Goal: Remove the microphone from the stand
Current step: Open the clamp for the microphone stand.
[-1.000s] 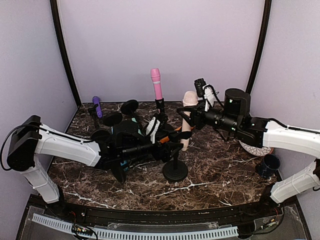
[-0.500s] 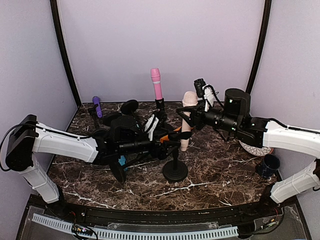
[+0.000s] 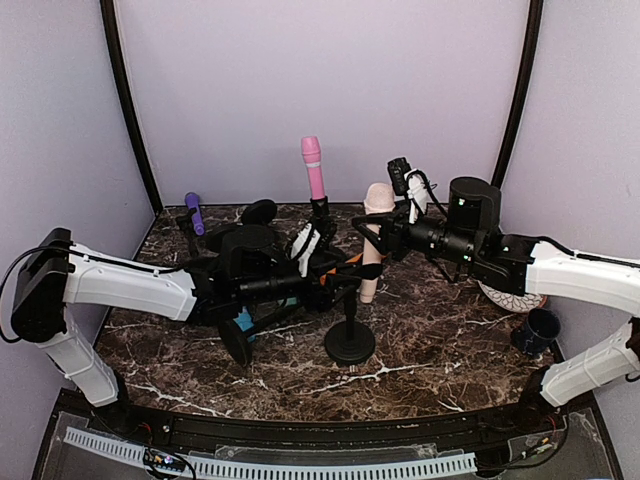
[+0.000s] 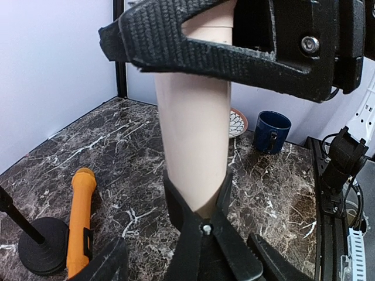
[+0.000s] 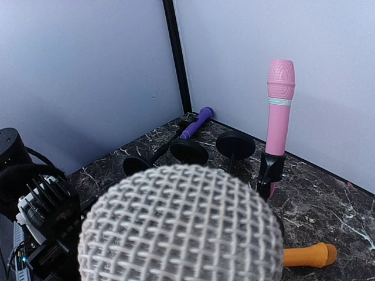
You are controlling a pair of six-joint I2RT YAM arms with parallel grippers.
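Right jaws around beige microphone [image 3: 378, 199].

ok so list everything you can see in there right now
beige microphone: one, beige, centre, upright in a stand's clip
pink microphone: one, pink, back centre, upright in a stand
purple microphone: one, purple, back left corner
orange microphone: one, orange, lying flat on the table
stands: several, exact count unclear, black, centre and back left
mug: one, dark blue, right edge
plate: one, white patterned, right, partly under the right arm
table: one, dark marble
left gripper: one, black, open around the beige microphone's stand clip
right gripper: one, black, shut on the beige microphone's body
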